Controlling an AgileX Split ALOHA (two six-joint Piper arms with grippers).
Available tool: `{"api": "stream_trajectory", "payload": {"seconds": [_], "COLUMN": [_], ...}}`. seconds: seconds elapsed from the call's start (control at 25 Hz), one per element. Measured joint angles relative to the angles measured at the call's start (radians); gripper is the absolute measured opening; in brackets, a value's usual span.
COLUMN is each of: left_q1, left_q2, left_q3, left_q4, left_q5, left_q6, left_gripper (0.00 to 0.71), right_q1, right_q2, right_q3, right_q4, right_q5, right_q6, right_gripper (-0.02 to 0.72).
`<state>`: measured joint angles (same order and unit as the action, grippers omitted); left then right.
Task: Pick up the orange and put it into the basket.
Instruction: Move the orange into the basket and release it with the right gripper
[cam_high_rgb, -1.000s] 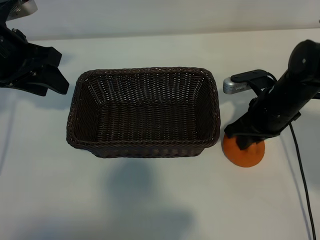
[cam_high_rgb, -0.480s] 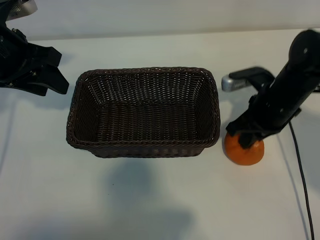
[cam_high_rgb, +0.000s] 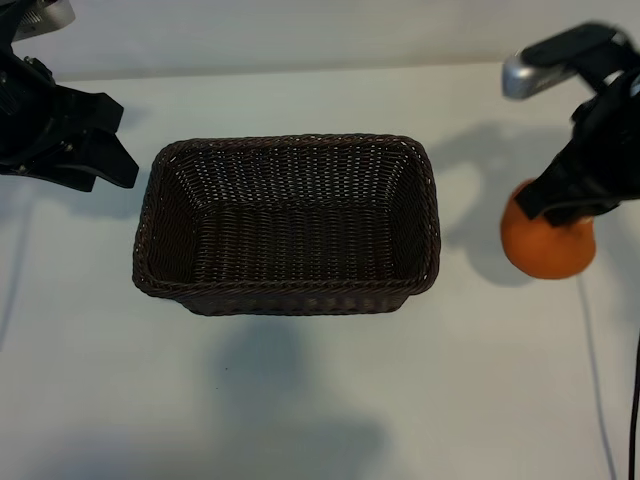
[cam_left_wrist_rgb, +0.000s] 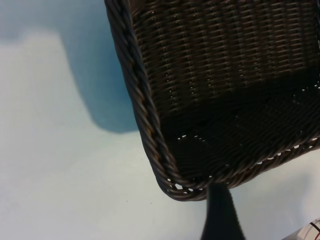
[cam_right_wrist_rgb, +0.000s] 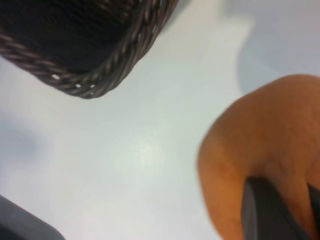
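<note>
I am holding the orange (cam_high_rgb: 547, 245) at the right edge of the frame, pinched in my right gripper (cam_high_rgb: 566, 196), whose dark fingers are pressing down over its top. Its shadow is falling apart from it on the desk (cam_high_rgb: 320, 400), nearer the basket, so I judge it to be lifted clear of the surface. That makes the pick-up look done; carrying it across and letting it go inside the basket (cam_high_rgb: 150, 215) is what is left. The basket is sitting at the centre of the frame, well apart from the fruit and holding nothing.

The orange is round, matte and a little pebbled, its skin dimpling near the finger in my right wrist view. The basket is dark brown wicker, rectangular with rounded corners, tightly woven sloping walls and a thick braided rim. The desk is plain, pale and smooth.

My left gripper (cam_high_rgb: 105, 150) is idling at the upper left of the frame, just beside the basket's left rim, jaws spread and gripping nothing.
</note>
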<state>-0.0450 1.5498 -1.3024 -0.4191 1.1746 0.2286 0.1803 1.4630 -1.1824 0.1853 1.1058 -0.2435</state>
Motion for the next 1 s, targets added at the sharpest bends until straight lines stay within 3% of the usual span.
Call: {"api": "stream_trajectory", "payload": {"seconds": [0.48,0.72,1.0], "left_q1": [0.000,0.000,0.000], "left_q2": [0.000,0.000,0.000], "left_q3": [0.000,0.000,0.000], "left_q4": [-0.016,-0.022,-0.022], "left_q5": [0.000,0.000,0.000], "left_q6": [-0.001,0.000,0.001], "left_gripper": [0.498,0.498,0.498], "right_q1": [0.000,0.000,0.000], "right_q2": [-0.069,-0.069,-0.069], "right_q3": [-0.023,-0.024,-0.024], "right_q4": [-0.010,0.004,0.088], "right_q5": [0.026,-0.066,-0.165], "right_q6": [0.016,0.003,-0.063], "right_gripper": [0.095,0.095,0.095]}}
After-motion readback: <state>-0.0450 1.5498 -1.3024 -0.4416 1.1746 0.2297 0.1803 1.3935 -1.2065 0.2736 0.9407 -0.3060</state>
